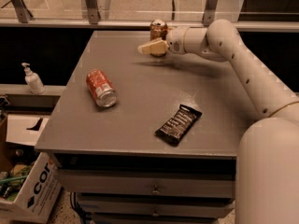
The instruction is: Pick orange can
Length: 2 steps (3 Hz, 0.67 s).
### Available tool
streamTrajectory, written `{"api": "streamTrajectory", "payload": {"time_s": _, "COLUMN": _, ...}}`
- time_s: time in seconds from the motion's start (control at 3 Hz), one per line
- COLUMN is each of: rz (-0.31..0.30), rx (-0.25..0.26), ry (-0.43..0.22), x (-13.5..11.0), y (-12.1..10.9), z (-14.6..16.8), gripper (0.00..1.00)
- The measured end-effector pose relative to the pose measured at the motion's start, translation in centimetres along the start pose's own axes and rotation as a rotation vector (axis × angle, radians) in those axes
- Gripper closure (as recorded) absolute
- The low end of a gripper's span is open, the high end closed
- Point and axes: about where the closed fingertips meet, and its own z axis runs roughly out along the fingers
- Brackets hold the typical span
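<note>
Hand (145, 47) hovers low over the desk (140, 106), at the orange can, with one finger in front of it and one behind, and overlapping its lower body in this view. Its tip points left, along the can's front and back. The hand is open and closing; whether it touches the can yet cannot be told.

The orange can stands upright with its long axis vertical, close to the desk's far edge at about mid-width. Its silver top shows above the hand. The arm (233, 55) reaches in from the can's right, and it is the only arm there is.

The coming move seems to turn on this: the can stands between the hand's open fingers, so the hand probably only has to finish closing to grip it.

There is little room behind the can, only a narrow strip of desk and then the drop. A push that way could tip the can or send it off. In front of the can the desk is open. The red can (101, 88) lies on its side well in front and to the left of it. The snack bar (179, 124) lies well in front and slightly to the right. Both are well apart from the orange can and out of the way.
</note>
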Motion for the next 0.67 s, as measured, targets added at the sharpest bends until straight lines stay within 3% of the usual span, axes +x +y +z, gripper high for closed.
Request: {"api": "streamTrajectory", "payload": {"time_s": 0.67, "rz": 0.015, "rx": 0.019, "ry": 0.002, "x": -0.15, "y": -0.61, "z": -0.29, "gripper": 0.64}}
